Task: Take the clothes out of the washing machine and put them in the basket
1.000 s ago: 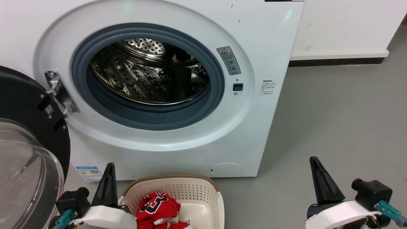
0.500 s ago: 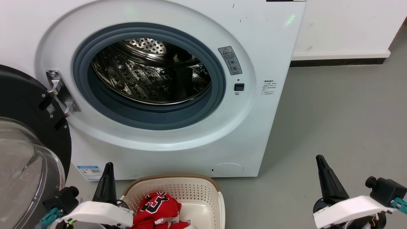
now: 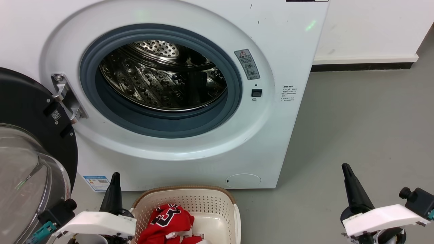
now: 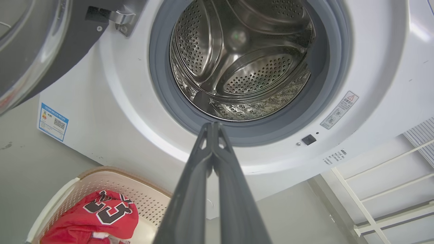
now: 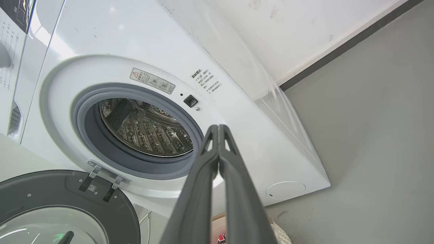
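One large white washing machine [image 3: 291, 51] takes up most of the head view. Its round porthole is ringed by a grey rubber seal [image 3: 234, 101], and the perforated steel drum [image 3: 162, 78] behind it shows shining metal wherever it can be seen. The black-framed glass door [image 3: 30, 149] hangs wide open on its hinge at the machine's left, with the domed glass facing the camera. Grey floor [image 3: 359, 118] runs off to the right as far as a white wall [image 3: 369, 27] with a dark skirting.

The cream basket [image 3: 206, 200], perforated and brown-rimmed, stands on the floor just in front of the machine's base, below the porthole. The clothes [image 3: 171, 220] lie inside it as a crumpled red heap against its left side, with a black-and-white numeral facing up and a little white trim at the lower edge. In the left wrist view the same heap [image 4: 101, 217] sits at the lower left.

The left claw [image 3: 116, 177] is low down just beside the basket's left rim, with its two dark fingers pressed together and gripping nothing. The left wrist view shows the tips [image 4: 213, 126] meeting in front of the porthole. The right claw [image 3: 346, 167] is well apart to the right, over the floor. It is likewise closed on nothing, its tips [image 5: 217, 128] touching.
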{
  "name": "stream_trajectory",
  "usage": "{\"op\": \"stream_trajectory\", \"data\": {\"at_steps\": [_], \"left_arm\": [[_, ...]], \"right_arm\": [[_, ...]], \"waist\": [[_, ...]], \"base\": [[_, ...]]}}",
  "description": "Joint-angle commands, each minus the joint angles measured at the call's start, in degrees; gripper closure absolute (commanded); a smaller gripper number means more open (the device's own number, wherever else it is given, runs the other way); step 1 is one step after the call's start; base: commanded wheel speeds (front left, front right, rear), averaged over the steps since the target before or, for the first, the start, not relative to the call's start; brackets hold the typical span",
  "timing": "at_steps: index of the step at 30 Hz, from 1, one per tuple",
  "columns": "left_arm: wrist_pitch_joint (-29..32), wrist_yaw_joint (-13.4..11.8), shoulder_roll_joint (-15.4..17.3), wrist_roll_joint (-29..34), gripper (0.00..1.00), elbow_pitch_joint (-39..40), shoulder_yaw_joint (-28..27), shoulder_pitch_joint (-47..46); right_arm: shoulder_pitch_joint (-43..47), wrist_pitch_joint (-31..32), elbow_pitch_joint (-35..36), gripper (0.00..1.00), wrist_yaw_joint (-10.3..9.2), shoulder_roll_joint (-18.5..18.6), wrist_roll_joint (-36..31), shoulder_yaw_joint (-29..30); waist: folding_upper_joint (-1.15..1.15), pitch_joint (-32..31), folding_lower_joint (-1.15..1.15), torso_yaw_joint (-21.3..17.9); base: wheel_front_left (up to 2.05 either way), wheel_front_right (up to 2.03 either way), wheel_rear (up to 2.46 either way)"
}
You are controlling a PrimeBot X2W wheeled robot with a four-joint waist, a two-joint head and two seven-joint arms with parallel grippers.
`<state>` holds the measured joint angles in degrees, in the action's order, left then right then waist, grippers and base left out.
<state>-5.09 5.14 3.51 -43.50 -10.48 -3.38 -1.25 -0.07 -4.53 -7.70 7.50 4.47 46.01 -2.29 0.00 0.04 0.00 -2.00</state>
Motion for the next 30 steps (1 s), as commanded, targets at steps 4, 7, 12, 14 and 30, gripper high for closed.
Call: {"op": "stream_trajectory", "data": {"at_steps": [4, 7, 12, 14, 30], "left_arm": [[1.0, 0.5, 0.1, -4.4, 1.0, 0.3, -0.4, -1.7], [1.6, 0.6, 0.1, -6.7, 1.0, 0.1, -0.5, -2.0], [2.5, 0.8, 0.0, -10.3, 1.0, -0.2, -0.8, -2.3], [2.8, 0.9, 0.0, -11.8, 1.0, -0.4, -0.9, -2.4], [5.5, 1.4, -0.2, -22.7, 1.0, -1.3, -1.6, -3.4]], "right_arm": [[-2.1, 0.6, 0.0, 1.0, 0.0, 0.5, 4.6, 0.5], [-2.3, 1.0, -0.4, 1.0, 0.0, 0.5, 6.9, 0.8], [-2.7, 1.6, -0.8, 1.0, 0.0, 0.6, 10.6, 1.1], [-2.8, 1.9, -1.0, 1.0, 0.0, 0.6, 12.0, 1.3], [-3.9, 3.9, -2.5, 1.0, 0.0, 0.7, 22.9, 2.6]], "waist": [[0.0, 0.0, 0.0, 0.1], [0.0, 0.0, 0.0, 0.2], [0.0, 0.0, 0.0, 0.3], [0.0, 0.0, 0.0, 0.3], [0.0, 0.1, 0.0, 0.7]], "base": [[0.0, 0.0, 0.0], [0.0, 0.0, 0.0], [0.0, 0.0, 0.0], [0.0, 0.0, 0.0], [0.0, 0.0, 0.0]]}}
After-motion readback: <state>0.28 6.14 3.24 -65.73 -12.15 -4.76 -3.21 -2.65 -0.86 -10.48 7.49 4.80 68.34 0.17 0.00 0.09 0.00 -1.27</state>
